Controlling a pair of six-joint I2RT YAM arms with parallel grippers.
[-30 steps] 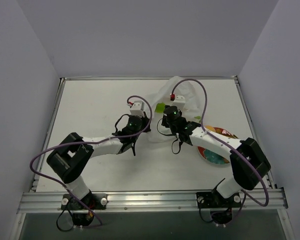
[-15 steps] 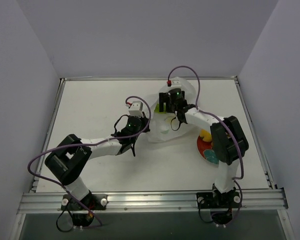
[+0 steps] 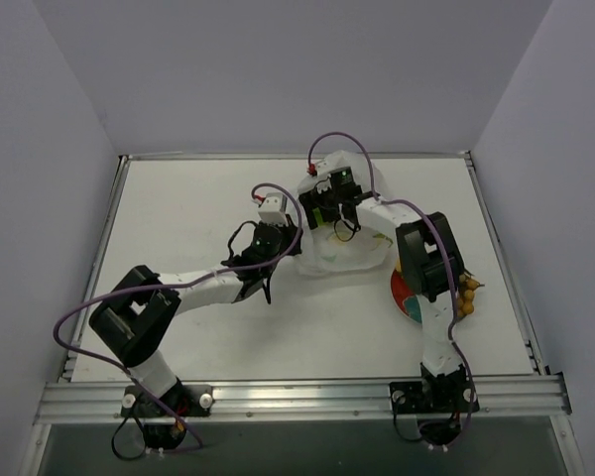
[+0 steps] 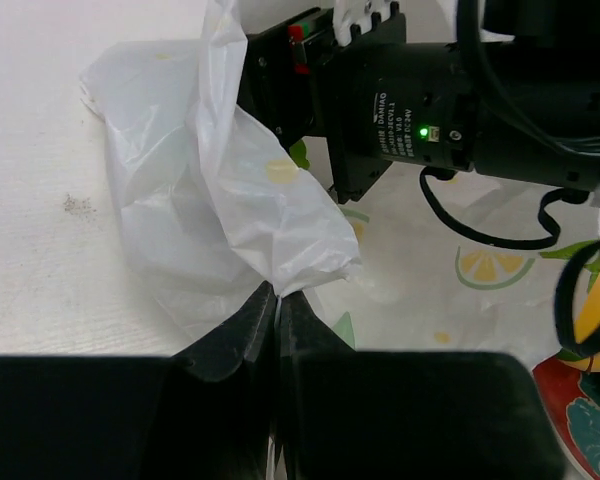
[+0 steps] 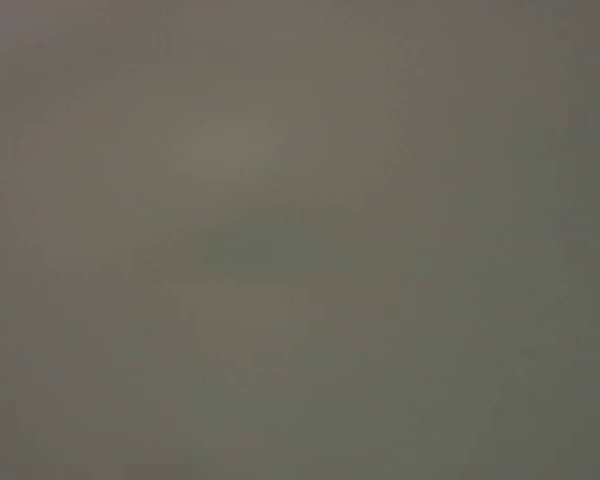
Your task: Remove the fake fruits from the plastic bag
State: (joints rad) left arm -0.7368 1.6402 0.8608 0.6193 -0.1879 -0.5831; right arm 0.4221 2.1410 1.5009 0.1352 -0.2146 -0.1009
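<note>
The white plastic bag (image 3: 349, 256) lies crumpled mid-table, with lemon prints on it in the left wrist view. My left gripper (image 4: 277, 296) is shut on a pinched fold of the plastic bag (image 4: 205, 190) at its left edge. My right gripper (image 3: 317, 208) reaches over the bag's far side, and its fingertips are hidden by plastic. Its black body (image 4: 390, 100) looms behind the fold. The right wrist view is a uniform grey blur. A bunch of orange-brown fake fruits (image 3: 466, 297) rests by the plate's right edge. An orange-yellow fruit (image 4: 592, 318) sits on the plate.
The red-and-teal plate (image 3: 401, 296) lies right of the bag, mostly under the right arm's forearm, and its rim (image 4: 565, 400) shows at the left wrist view's lower right. Purple cables loop above both wrists. Raised rails border the table.
The right arm has moved lower and further over the bag's far side. The grape-like bunch now shows by the plate. The left arm has kept its hold.
</note>
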